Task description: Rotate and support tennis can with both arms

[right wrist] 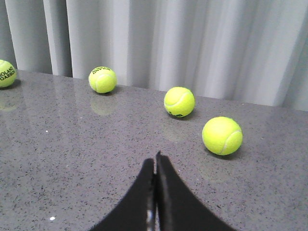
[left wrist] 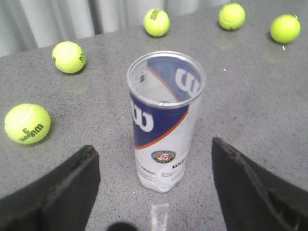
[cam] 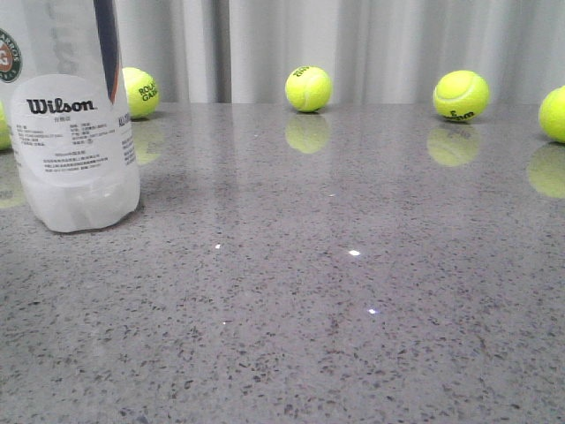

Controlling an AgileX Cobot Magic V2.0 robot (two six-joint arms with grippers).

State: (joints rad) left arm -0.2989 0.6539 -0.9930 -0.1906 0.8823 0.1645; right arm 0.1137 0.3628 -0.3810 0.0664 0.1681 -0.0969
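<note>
Plainly, the tennis can (left wrist: 165, 120) is the thing most likely to go over. It stands upright on the grey bench (cam: 353, 291), open mouth up and empty as far as the left wrist view shows, at the left of the front view and close to the camera. A clear, light tube like that probably tips or skids at the first uneven push. The left gripper (left wrist: 154, 187) hangs above and just short of it with its fingers (left wrist: 62, 192) spread wide, one on either side of the can and touching nothing. If one finger meets the wall before the other as they close, the can may well topple or slide away (the polished bench looks slippery).

The right gripper (right wrist: 155, 192) has its fingers pressed together and holds nothing; it looks out over bare bench toward four tennis balls (right wrist: 179, 101) by the curtain (right wrist: 192, 43). It is not in the front view, and how far it stands from the can I cannot tell, so any supporting reach would need to come in slowly, or it could knock the tube.

For room, the middle and near bench lie open. More balls sit around the can, one (left wrist: 27, 123) near one finger and another (left wrist: 69, 57) beyond; a wide sweep could send either rolling. The bench's far edge meets the curtain; its near and side edges are out of view.
</note>
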